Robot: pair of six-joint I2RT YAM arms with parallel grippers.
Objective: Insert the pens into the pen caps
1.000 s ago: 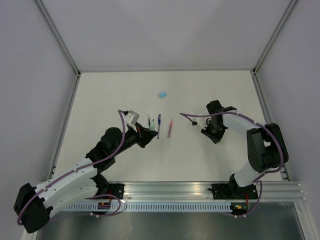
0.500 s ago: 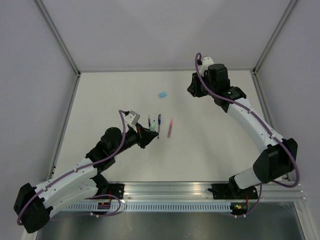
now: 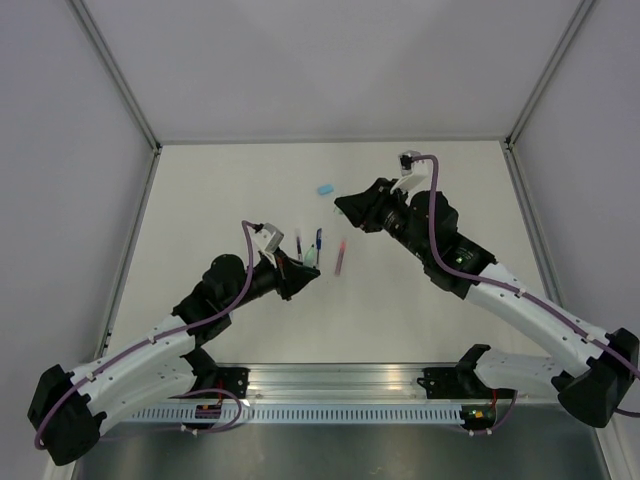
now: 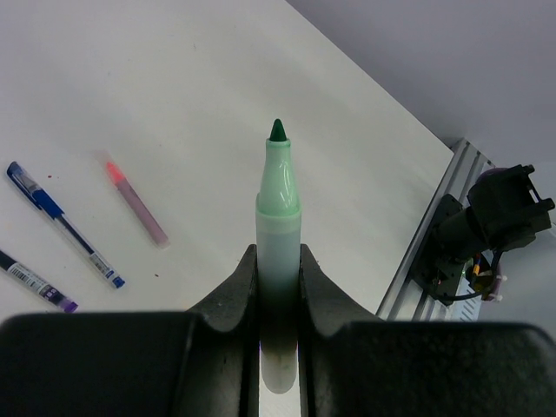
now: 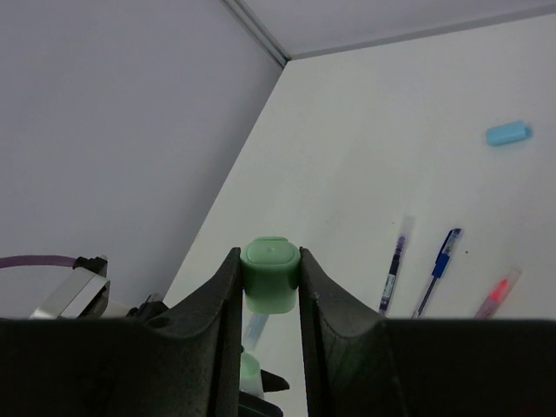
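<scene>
1. The left gripper (image 4: 278,254) is pinched on the pale green marker (image 4: 278,195). It holds the barrel low down, and the bare dark green tip sticks straight out past the fingers.
2. The right gripper (image 5: 269,254) is clamped on the green cap (image 5: 270,278), squeezing its sides. The end facing that wrist camera looks closed, so the mouth probably points outward.
3. From the top view, the two grippers face each other above the middle of the table. The marker's long axis runs up and to the right toward the cap, with a clear gap between tip and cap.
4. In the right wrist view the marker shows just below the cap, so the two look roughly lined up but not dead on. Getting them onto one line is likely what the push depends on.
5. A blue pen (image 3: 318,240) and a pink pen (image 3: 341,256) lie on the table beside the marker, and a light blue block (image 3: 324,188) sits farther back.
</scene>
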